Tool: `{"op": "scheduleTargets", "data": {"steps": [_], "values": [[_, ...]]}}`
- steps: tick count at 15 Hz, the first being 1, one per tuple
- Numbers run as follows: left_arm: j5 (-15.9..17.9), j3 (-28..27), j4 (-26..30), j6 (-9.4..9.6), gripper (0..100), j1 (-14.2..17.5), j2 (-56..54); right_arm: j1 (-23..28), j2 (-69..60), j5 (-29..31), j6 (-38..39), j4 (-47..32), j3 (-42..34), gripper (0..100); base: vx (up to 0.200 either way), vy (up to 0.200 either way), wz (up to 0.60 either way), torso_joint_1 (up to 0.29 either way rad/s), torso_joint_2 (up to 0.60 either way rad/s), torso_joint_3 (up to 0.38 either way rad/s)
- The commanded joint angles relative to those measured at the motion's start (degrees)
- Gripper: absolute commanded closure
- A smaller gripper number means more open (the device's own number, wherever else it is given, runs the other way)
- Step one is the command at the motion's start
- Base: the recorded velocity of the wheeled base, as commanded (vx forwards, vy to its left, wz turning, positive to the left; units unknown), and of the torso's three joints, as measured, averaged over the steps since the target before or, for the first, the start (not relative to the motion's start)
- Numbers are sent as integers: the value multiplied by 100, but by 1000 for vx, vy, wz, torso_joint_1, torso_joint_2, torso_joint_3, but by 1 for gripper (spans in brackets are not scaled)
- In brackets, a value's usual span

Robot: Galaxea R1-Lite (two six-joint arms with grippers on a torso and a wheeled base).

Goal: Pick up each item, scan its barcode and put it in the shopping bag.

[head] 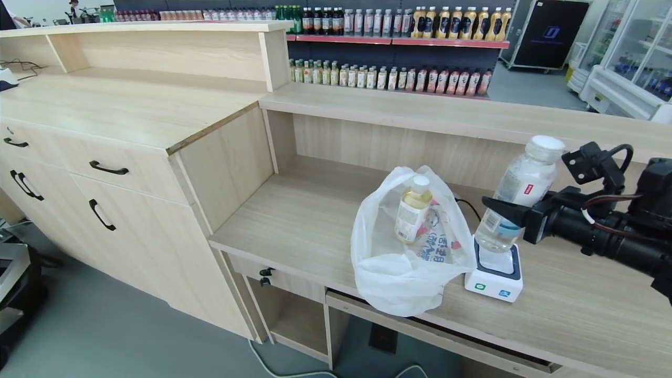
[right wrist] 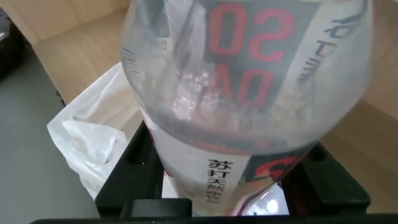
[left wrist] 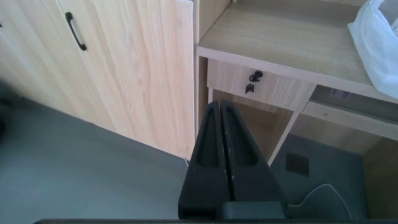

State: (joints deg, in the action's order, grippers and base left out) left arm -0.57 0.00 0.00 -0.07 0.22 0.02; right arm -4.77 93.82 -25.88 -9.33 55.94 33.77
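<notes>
My right gripper (head: 506,211) is shut on a clear water bottle (head: 517,194) with a white cap, held tilted just above the white barcode scanner (head: 494,274) on the counter. In the right wrist view the clear water bottle (right wrist: 249,93) looms close between the black fingers (right wrist: 121,177). To the scanner's left stands the white plastic shopping bag (head: 404,262), with a small yellow drink bottle (head: 413,209) upright inside it. My left gripper (left wrist: 221,134) is shut and empty, hanging low over the grey floor in front of the counter's drawer.
The wooden checkout counter (head: 310,220) has a raised shelf behind and a taller cabinet (head: 121,157) with black handles to the left. A black cable (head: 470,207) runs behind the bag. Drink shelves (head: 399,52) line the back wall.
</notes>
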Motion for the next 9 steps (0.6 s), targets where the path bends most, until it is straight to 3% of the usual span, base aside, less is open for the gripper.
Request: {"op": "scheduleTargets", "data": {"steps": [1,9], "values": [[-4,0,0,-1,100,4,-2,-51,365,-75,-17,48,16,100,0,0,0,0,0,0],[-4,0,0,-1,100,4,-2,-165,1420,-884,-25,699,244,100,0,0,0,0,0,0]]}}
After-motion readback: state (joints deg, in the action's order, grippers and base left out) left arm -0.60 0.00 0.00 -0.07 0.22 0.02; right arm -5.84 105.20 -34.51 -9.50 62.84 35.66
